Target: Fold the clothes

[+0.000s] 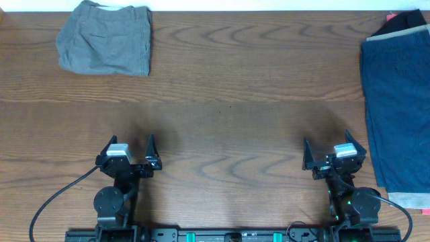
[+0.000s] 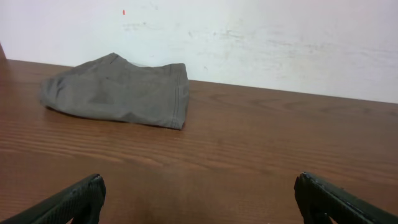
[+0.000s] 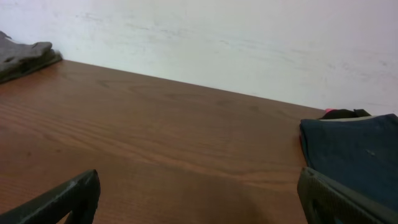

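- My left gripper [image 1: 130, 144] sits at about 7 o'clock on the table [image 1: 228, 101], its fingers spread wide with nothing between them.
- My right gripper [image 1: 327, 144] is at about 5 o'clock, likewise parted and empty, with bare wood under it.
- The grey shorts [image 1: 104, 37] lie at 10 o'clock by the far edge, well apart from both of my grippers. They form a compact, roughly squared bundle, so I judge this pair already folded and set aside.
- The navy shorts [image 1: 396, 107] lie at 3 o'clock along the right edge, spread out long and flat. They look unfolded to me, so this is the work that is left.
- A pale strip of fabric [image 1: 406, 199] peeks out under their near end, and something black with a pink bit [image 1: 403, 20] shows at their far end. There may be more garments below, but I cannot tell.
- My judgement: one pair done, at least one to go, and neither gripper touches any cloth.
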You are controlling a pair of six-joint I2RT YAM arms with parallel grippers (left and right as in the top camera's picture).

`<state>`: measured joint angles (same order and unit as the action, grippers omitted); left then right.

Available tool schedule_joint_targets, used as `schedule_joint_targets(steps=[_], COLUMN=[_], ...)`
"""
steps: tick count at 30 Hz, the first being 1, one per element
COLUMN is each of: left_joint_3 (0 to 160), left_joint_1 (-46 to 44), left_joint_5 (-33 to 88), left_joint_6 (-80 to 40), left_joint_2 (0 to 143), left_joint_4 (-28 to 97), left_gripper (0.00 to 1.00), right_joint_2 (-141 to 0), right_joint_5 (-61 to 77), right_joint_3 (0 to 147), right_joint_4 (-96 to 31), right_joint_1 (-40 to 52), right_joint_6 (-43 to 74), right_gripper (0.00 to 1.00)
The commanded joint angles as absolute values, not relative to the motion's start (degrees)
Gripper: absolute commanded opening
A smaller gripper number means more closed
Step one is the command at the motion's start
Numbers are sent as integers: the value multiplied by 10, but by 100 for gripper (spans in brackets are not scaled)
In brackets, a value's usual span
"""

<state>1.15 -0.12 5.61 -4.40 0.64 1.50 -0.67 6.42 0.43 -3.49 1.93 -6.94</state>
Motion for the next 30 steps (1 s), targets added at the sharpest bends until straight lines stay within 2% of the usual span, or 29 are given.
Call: schedule_joint_targets(steps=[1, 8, 10, 12, 15, 17, 24, 27, 30], left_joint_3=[2, 2, 2, 2, 2, 2, 2, 2, 2], left_joint_1=[-4, -3, -4, -3, -4, -4, -4, -4, -4], left_joint_5=[66, 66, 66, 66, 66, 66, 66, 66, 66], left_joint_6=[-37, -37, -37, -37, -37, -37, -37, -37, -37], left_joint_2=[2, 2, 2, 2, 2, 2, 2, 2, 2], left_joint_4=[36, 36, 36, 36, 36, 36, 36, 36, 36], left_gripper=[98, 98, 98, 98, 98, 98, 98, 98, 98], right_joint_2=[-5, -5, -5, -5, -5, -5, -5, -6, -11], right_joint_5=[63, 63, 105, 202, 399, 464, 419, 383, 317], right_joint_3=[3, 3, 3, 3, 3, 3, 3, 6, 35], right_joint_4=[-37, -31, -13, 9, 63, 93, 210, 295, 308], right_joint_1=[15, 15, 15, 15, 15, 15, 15, 15, 15], right_joint_6=[-75, -75, -46, 25, 196, 268, 350, 351, 329], right_gripper=[99, 99, 99, 99, 99, 99, 99, 99, 99])
